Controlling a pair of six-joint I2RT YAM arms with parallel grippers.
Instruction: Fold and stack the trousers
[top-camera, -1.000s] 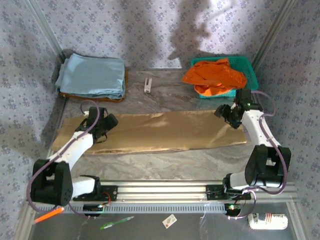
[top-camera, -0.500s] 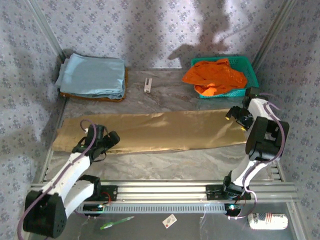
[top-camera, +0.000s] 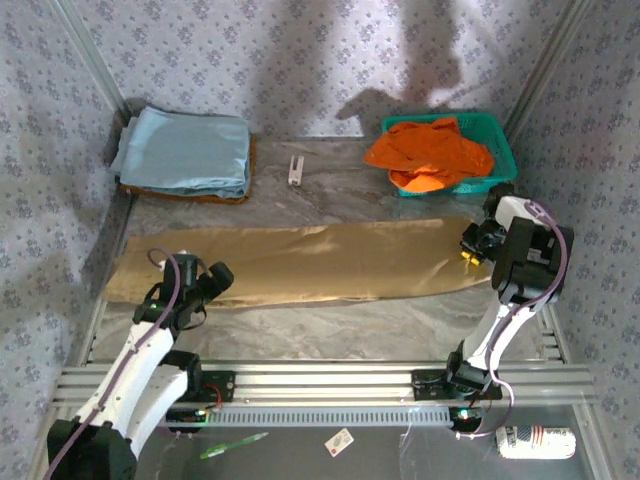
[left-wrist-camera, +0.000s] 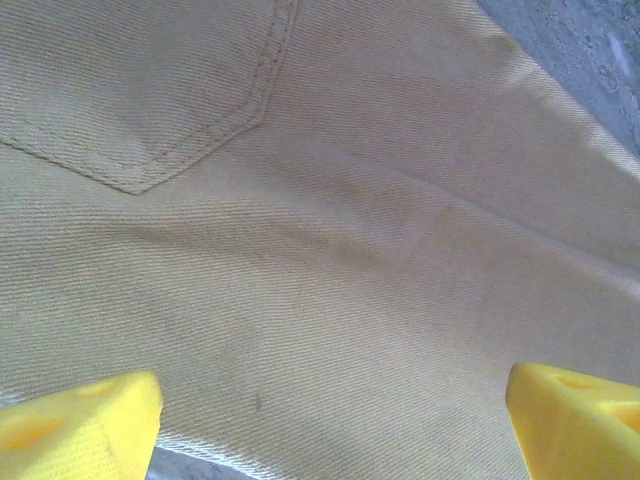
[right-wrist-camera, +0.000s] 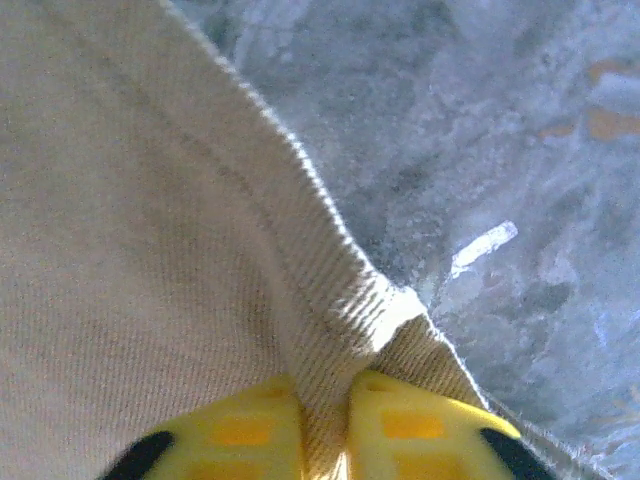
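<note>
The trousers (top-camera: 300, 262) lie flat across the worktop (top-camera: 350, 325), from 9 to 3 o'clock; the right gripper (right-wrist-camera: 325, 405) is clamped on their hem corner at 3 o'clock; the left gripper (left-wrist-camera: 330, 415) hovers spread wide over the pocket end near 8 o'clock.

I see the tan trousers (left-wrist-camera: 330, 230) lying flat, very close up. A stitched pocket corner (left-wrist-camera: 150, 170) sits at the top left. My left gripper (left-wrist-camera: 330, 425) has its two yellow fingers (left-wrist-camera: 80, 425) far apart, one at each bottom corner, by the cloth's edge. A bit of grey tabletop (left-wrist-camera: 585, 45) peeks in at the top right.
</note>
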